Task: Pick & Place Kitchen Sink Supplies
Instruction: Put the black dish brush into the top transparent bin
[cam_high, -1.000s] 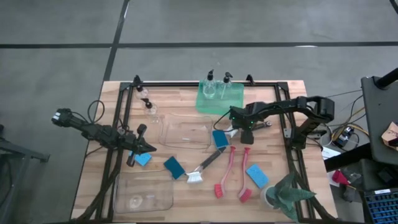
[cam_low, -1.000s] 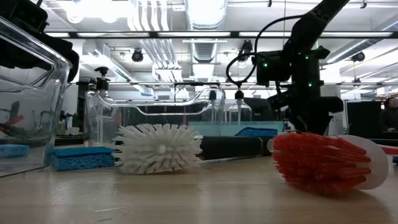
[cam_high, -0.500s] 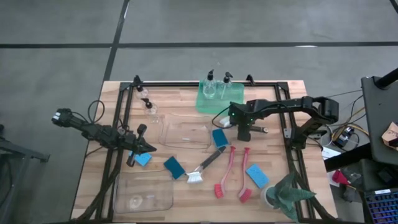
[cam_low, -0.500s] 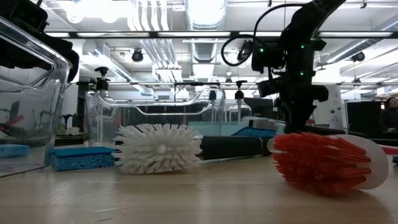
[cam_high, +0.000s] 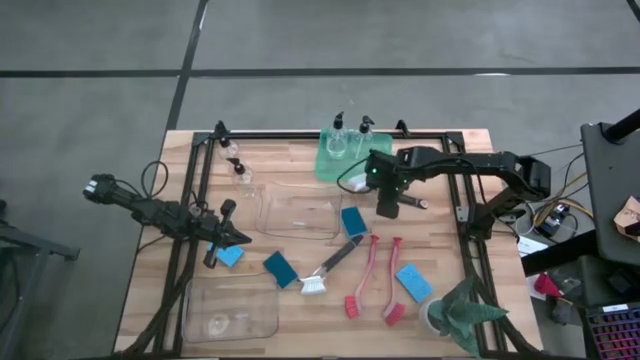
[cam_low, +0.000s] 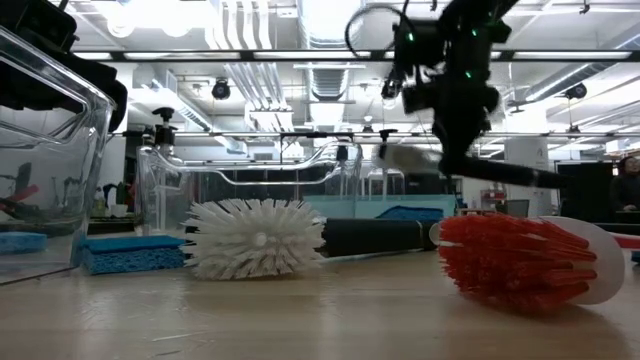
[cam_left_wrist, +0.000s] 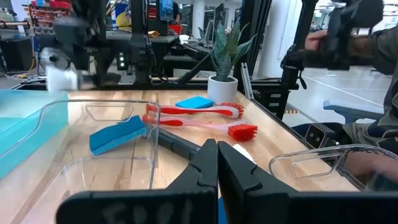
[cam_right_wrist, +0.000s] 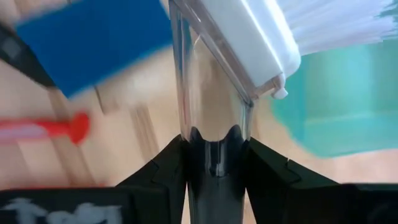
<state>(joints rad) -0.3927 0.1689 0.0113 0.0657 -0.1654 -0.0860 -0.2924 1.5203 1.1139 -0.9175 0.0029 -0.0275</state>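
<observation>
I see right gripper (cam_high: 388, 207) fingers pinching a brush (cam_right_wrist: 239, 37) handle above the worktop (cam_high: 440, 240), left gripper (cam_high: 243, 238) fingers pressed together.

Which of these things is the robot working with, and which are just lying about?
Job: blue sponges, red brushes, black-handled brush, pump bottles, green tray, white-bristled brush in the right tool.
Lying about: clear bins, potted plant.
</observation>
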